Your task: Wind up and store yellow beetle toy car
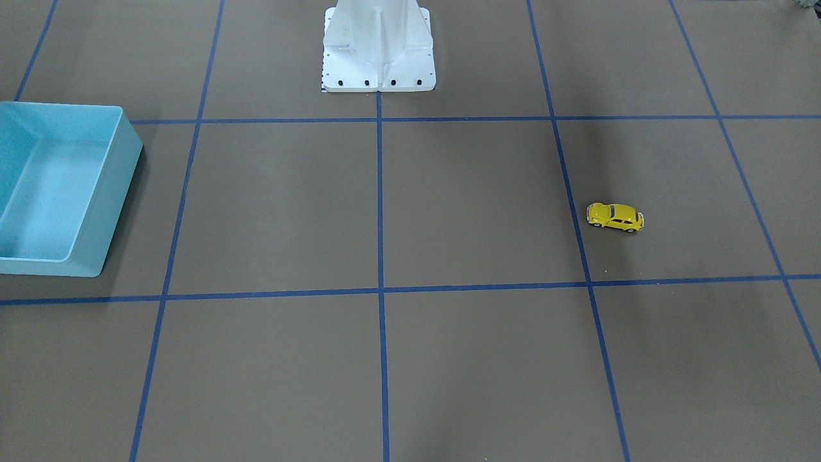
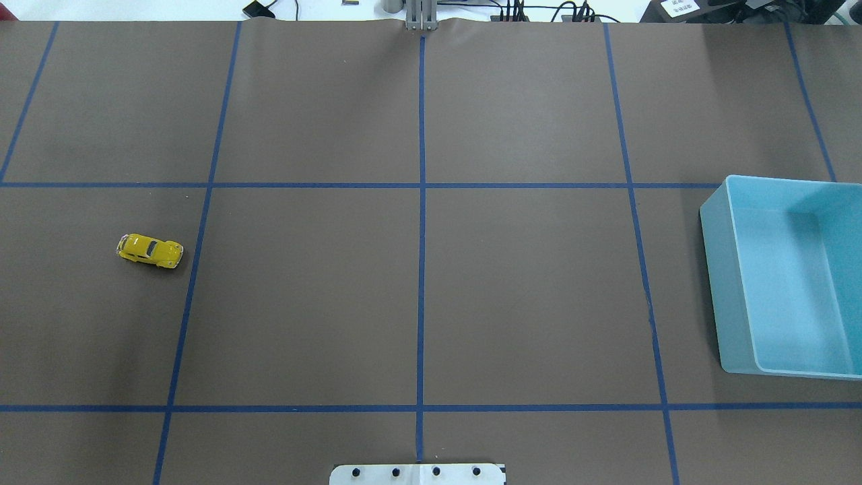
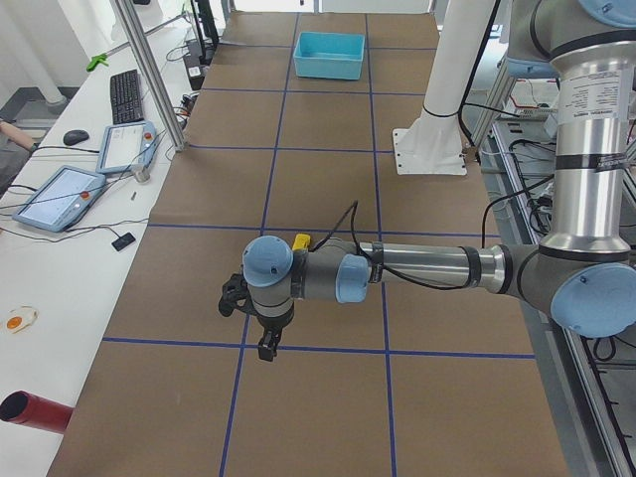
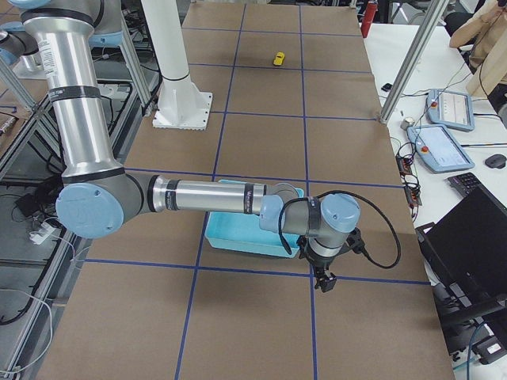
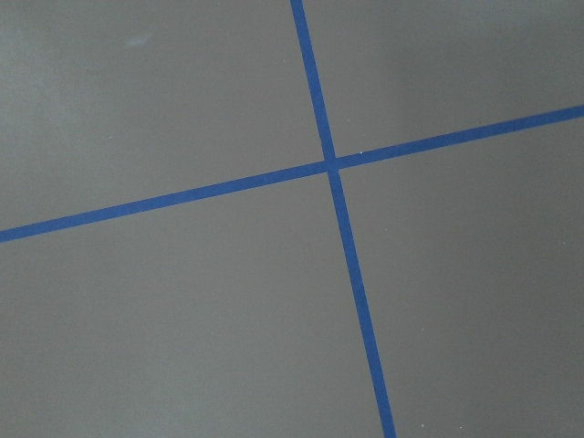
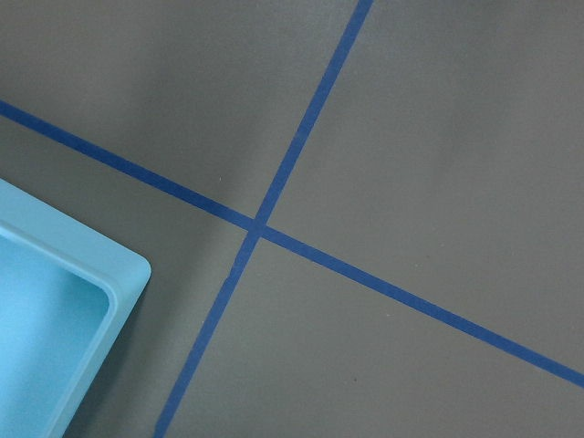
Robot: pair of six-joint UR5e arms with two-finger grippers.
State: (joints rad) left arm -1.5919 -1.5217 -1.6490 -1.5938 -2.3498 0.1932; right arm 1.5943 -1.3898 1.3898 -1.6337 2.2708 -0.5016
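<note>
The yellow beetle toy car (image 2: 149, 250) stands on its wheels on the brown table, alone in the square on my left side (image 1: 615, 217). In the exterior left view the car (image 3: 301, 241) peeks out from behind my left wrist. My left gripper (image 3: 266, 349) hangs above a tape line a little beyond the car, toward the table's end; I cannot tell if it is open or shut. My right gripper (image 4: 323, 284) hangs past the light blue bin (image 4: 242, 234), far from the car (image 4: 279, 58); I cannot tell its state either. The left wrist view shows only table and tape; the right one also shows a corner of the bin.
The light blue bin (image 2: 724, 289) sits empty at the table's right end (image 1: 118, 192), its corner in the right wrist view (image 6: 123, 274). The white robot base (image 1: 378, 64) stands at the table's middle edge. A side desk holds tablets (image 3: 55, 196) and a keyboard (image 3: 126, 94).
</note>
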